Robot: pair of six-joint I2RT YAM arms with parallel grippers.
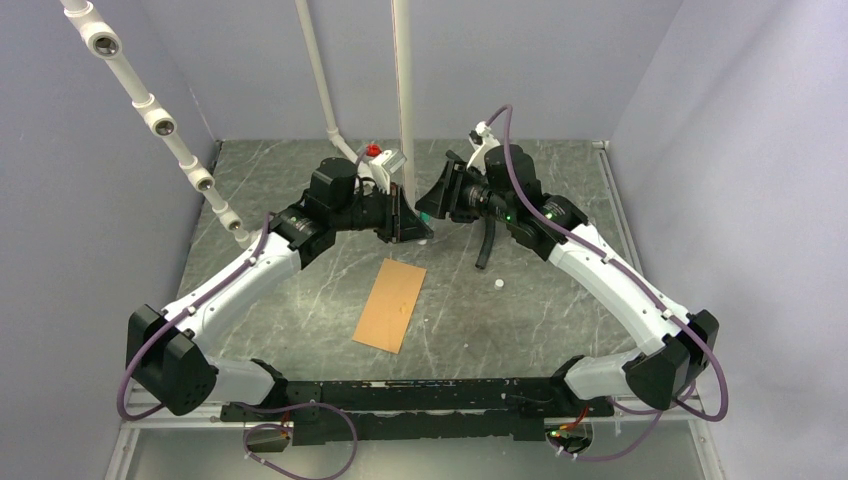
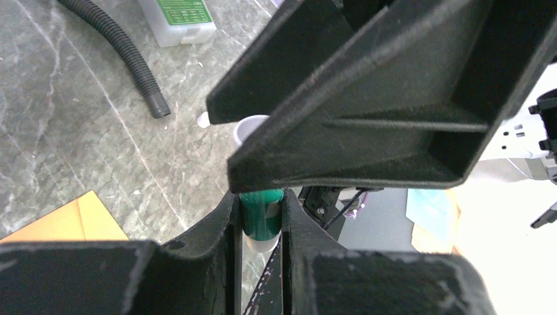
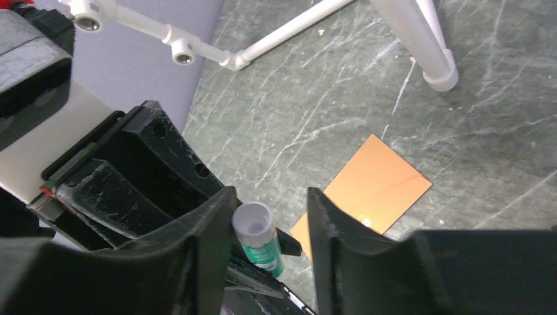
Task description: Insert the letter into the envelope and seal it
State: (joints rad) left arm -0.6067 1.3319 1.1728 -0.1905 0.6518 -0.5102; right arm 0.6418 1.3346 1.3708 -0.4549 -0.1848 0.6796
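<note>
Jaws of the left gripper (image 2: 261, 213) stand narrow, clamped on a small green plastic glue stick (image 3: 263, 252) with a pale, open-looking end. Those of the right gripper (image 3: 270, 200) are partly open, straddling that pale end without closing on it. Whether either finger touches the tube I cannot tell. Both arms meet at the upper middle of the top view, above the table.

Largest of the things below them is the grey, marble-veined table (image 1: 300, 300). At the centre of the top view lies the flat orange-brown kraft paper envelope (image 1: 390, 305), rectangular, slightly tilted and well apart from both grippers. Its pointed flap does not show, so I cannot tell whether it is folded down or lies underneath. The pale peach-pink letter appears in no view; my guess is that it already sits inside the envelope. To the upper right of the envelope lies a black ribbed hose (image 1: 486, 245). Just below the hose's end rests a tiny white round piece (image 1: 498, 285), possibly the stick's cap.

Sealing looks to be the step in hand, with the glue held ready between the two arms. Next, the right jaws would need to close squarely on the pale end to twist or steady it. One arm must then carry the stick down to the envelope's flap edge while the other pins the paper flat.
</note>
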